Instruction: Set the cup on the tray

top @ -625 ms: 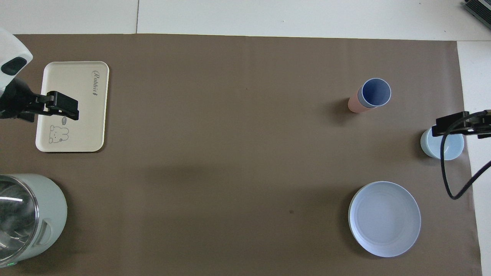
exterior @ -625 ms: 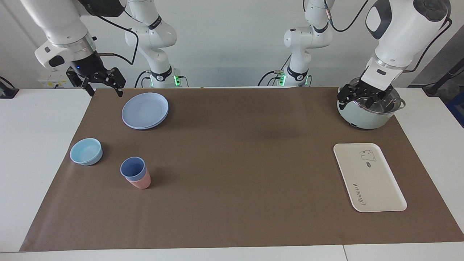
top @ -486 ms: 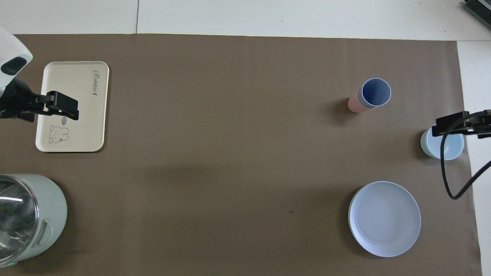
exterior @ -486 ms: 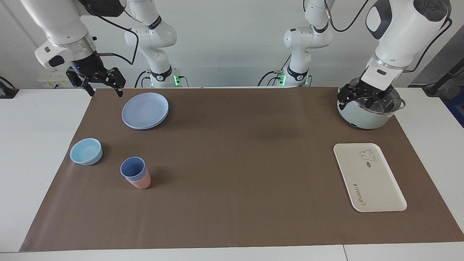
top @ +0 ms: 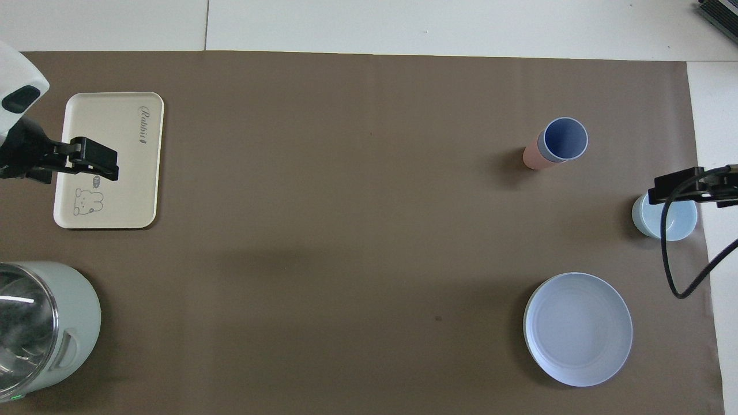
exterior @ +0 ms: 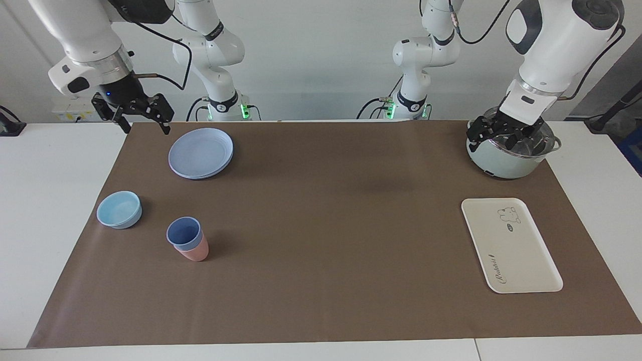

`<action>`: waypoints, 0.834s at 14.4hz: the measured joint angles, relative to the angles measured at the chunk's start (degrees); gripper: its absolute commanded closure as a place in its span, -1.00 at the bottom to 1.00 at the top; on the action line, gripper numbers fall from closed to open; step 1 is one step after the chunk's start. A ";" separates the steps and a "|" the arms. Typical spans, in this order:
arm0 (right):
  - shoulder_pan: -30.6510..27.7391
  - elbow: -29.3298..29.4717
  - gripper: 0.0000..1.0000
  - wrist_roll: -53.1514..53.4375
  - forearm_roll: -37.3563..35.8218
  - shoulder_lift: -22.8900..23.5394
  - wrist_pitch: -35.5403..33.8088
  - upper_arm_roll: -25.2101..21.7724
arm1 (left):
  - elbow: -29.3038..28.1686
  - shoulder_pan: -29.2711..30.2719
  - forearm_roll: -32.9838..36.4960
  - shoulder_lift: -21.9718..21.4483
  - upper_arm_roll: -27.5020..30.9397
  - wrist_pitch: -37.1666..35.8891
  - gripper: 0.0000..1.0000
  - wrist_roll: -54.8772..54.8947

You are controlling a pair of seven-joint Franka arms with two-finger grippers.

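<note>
The periwinkle-blue cup (exterior: 184, 233) stands nested inside a salmon-pink tumbler (exterior: 196, 253) toward the right arm's end of the table; it also shows in the overhead view (top: 565, 138). The cream-white tray (exterior: 511, 245) lies flat and bare toward the left arm's end, also in the overhead view (top: 132, 184). My right gripper (exterior: 144, 120) hangs open and empty in the air over the mat's edge beside the plates, apart from the cup. My left gripper (exterior: 504, 136) hangs open and empty in the air near the tray.
A stack of round blue plates (exterior: 200, 152) lies nearer to the robots than the cup. A shallow light-blue bowl (exterior: 119, 209) sits beside the cup near the mat's edge. A pale green pot (exterior: 506, 163) stands nearer to the robots than the tray.
</note>
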 measured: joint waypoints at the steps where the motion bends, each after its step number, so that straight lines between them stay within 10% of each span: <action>1: 0.00 -0.42 -1.00 0.00 0.00 -0.08 0.56 0.00 | 0.00 0.00 0.00 0.00 0.00 0.00 -1.00 0.00; 12: -6.71 -13.35 -1.00 -34.30 9.33 -2.05 22.52 -0.84 | 0.00 0.00 0.00 0.00 0.00 0.00 -1.00 0.00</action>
